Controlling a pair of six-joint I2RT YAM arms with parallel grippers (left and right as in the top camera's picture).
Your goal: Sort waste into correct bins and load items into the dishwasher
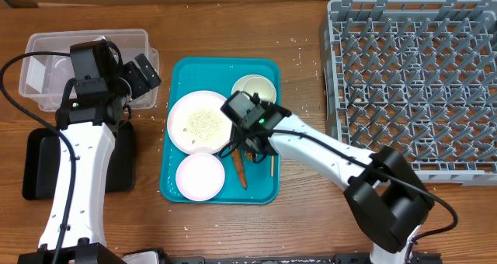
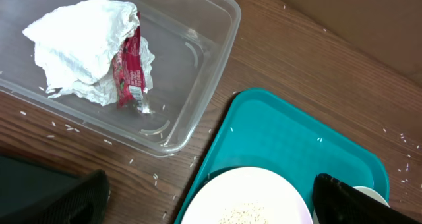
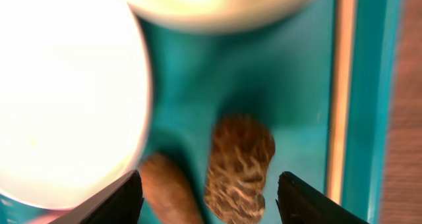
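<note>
Right gripper (image 3: 210,186) hangs low over the teal tray (image 1: 175,70), its jaws spread wide on either side of a brown, net-patterned scrap (image 3: 239,168) and closed on nothing; whether the fingers touch the scrap cannot be told. The scrap lies on the tray floor near the right rim, with a carrot (image 1: 239,169) just beside it on the left. A thin chopstick (image 3: 339,85) runs along the tray's right edge, apart from the scrap.

A large white plate (image 1: 198,123) sprinkled with rice grains sits to the left of the scrap, a pale bowl (image 1: 254,89) stands at the tray's far end, and a small white dish (image 1: 200,176) rests at the near end beside the carrot.

Left gripper (image 2: 211,191) hovers at the right end of a clear bin (image 2: 217,46), jaws wide apart and empty. Inside the bin lie a crumpled white tissue (image 2: 79,39) and a red wrapper (image 2: 130,69), touching each other. A black bin (image 1: 39,163) sits nearer on the wooden table (image 1: 303,225), and a grey dish rack (image 1: 411,85) stands at the right, well apart from the tray. Loose rice grains dot the wood.
</note>
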